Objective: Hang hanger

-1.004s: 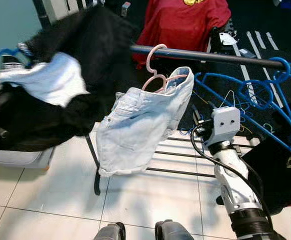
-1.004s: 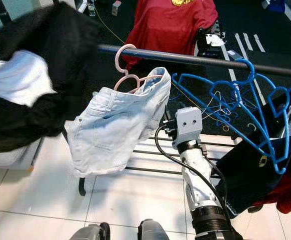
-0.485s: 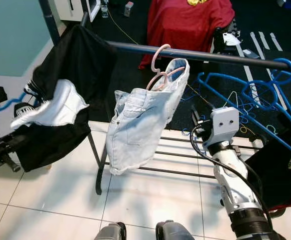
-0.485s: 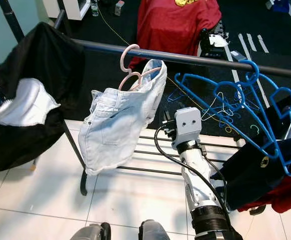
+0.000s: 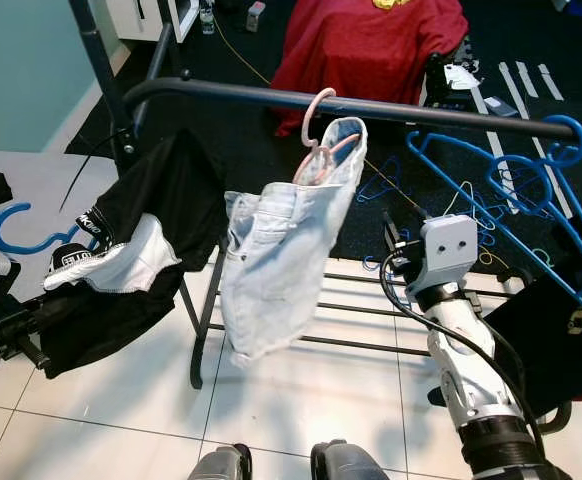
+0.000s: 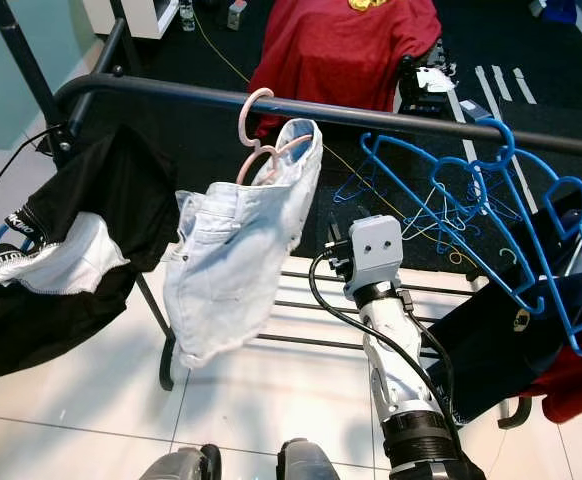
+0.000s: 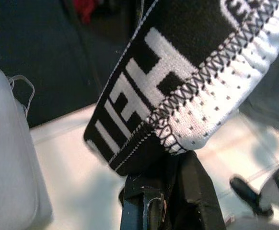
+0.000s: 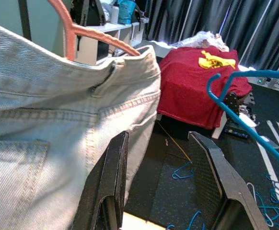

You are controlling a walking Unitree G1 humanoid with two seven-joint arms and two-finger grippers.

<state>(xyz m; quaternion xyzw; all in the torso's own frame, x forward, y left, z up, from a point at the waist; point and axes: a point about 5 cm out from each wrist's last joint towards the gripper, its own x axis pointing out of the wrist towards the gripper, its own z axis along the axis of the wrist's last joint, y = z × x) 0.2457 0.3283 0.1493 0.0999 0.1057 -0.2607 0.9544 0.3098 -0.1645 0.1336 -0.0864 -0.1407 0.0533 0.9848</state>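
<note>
Hanging by its hook from the dark rail [image 5: 411, 108], the one pink hanger [image 5: 316, 140] carries one pair of pale denim shorts [image 5: 276, 265], so its weight rests there. My right tool [image 8: 161, 191] hovers just right of them, fingers spread, empty. My left tool [image 7: 166, 203] pinches one black garment [image 5: 136, 255] low at left. Several blue hangers [image 5: 516, 190] crowd the rail's right end.

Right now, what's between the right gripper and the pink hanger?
In the right wrist view, only the denim shorts on the pink hanger; the open right gripper sits just beside them.
</note>
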